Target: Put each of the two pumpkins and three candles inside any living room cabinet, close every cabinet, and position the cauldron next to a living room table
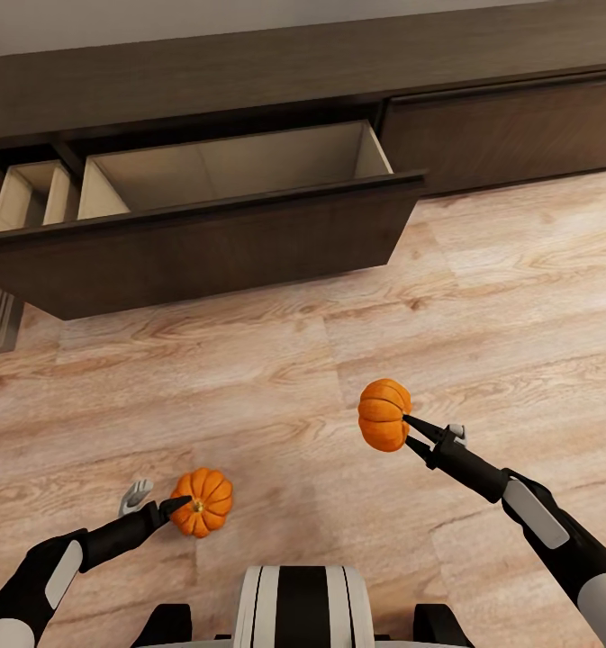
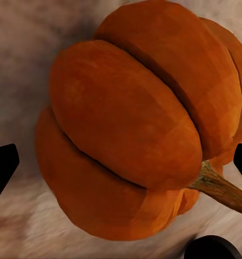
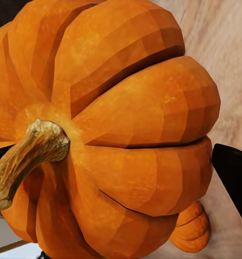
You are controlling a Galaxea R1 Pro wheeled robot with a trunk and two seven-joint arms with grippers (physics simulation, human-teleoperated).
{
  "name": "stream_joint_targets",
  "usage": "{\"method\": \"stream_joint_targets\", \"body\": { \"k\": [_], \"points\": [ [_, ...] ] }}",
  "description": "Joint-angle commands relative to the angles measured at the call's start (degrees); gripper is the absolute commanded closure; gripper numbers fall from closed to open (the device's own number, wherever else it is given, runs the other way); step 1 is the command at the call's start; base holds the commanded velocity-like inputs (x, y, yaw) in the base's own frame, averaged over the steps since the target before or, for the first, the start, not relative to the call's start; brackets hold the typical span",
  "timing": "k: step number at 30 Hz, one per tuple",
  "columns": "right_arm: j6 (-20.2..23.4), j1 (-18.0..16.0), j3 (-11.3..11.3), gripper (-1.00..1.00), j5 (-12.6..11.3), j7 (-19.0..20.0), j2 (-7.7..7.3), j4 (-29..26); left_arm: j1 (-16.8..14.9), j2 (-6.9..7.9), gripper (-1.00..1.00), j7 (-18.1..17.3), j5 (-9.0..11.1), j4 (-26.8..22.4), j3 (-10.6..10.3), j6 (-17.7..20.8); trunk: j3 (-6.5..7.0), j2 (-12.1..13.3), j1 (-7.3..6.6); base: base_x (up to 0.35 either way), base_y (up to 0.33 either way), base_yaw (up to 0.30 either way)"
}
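Two pumpkins, one clamped in the right gripper, the other between the left gripper's open fingers, face the cabinet's open drawer.

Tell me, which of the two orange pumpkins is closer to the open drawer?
The orange ribbed pumpkin at the right arm's fingers; the other orange pumpkin, by the left arm, lies farther back from the dark-brown wooden cabinet's open drawer.

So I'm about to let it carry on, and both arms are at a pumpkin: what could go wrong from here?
The right gripper seems to pinch its pumpkin at one edge, so it could slip and drop. The open drawer juts over the floor; its front could catch an arm. The left gripper looks only partly round the other pumpkin.
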Motion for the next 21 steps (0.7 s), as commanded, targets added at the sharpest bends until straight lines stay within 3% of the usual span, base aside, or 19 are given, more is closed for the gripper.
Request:
{"method": "stream_joint_targets", "body": {
  "k": [1,17,21],
  "points": [
    [0.40,-0.04,0.22,1.00,-0.60,-0.01,-0.06,0.03,-0.02,-0.01,-1.00,-0.09,0.22,-0.01,0.10,0.40,-0.03,-0.01,-0.01,0.000,-0.002,0.000],
    [0.39,-0.04,0.22,1.00,-0.60,-0.01,-0.06,0.02,-0.02,-0.01,-1.00,-0.06,0.22,0.00,0.10,0.40,-0.03,-0.01,-0.01,0.000,-0.003,0.000],
    [0.40,-0.04,0.22,1.00,-0.60,-0.01,-0.06,0.02,-0.02,-0.01,-1.00,-0.09,0.22,0.01,0.16,0.40,-0.69,-0.05,0.07,0.000,0.000,0.000]
  ]
}}
